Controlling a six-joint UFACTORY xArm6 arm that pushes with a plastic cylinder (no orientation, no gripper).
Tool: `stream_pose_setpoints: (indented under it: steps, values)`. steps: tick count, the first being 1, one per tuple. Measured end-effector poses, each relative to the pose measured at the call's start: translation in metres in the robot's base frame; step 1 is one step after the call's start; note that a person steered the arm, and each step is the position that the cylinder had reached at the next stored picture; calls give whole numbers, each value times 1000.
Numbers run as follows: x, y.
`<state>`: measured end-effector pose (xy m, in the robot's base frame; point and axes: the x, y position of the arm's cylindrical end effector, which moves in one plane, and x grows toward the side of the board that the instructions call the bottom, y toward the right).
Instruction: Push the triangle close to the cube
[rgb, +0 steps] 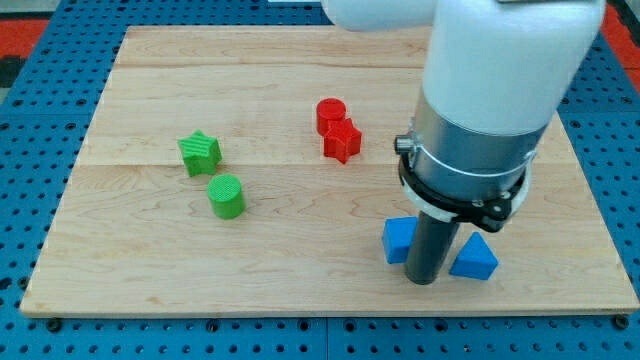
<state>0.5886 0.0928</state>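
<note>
A blue triangle block (475, 259) lies near the board's bottom edge at the view's right. A blue cube (398, 240) sits just to its left. My rod comes down between the two, and my tip (424, 281) rests on the board in the narrow gap, touching or nearly touching both blocks. The rod hides the cube's right side.
A red cylinder (330, 112) and a red star-like block (342, 139) sit together above the middle. A green star (200, 152) and a green cylinder (227, 195) lie at the left. The wooden board (150, 260) ends close below the blue blocks.
</note>
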Motion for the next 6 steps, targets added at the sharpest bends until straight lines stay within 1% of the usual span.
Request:
stream_pose_setpoints:
  steps: [1, 2, 3, 5, 6]
  values:
    - [21, 65]
    - [26, 115]
    - [13, 91]
    - [-11, 23]
    - [2, -5]
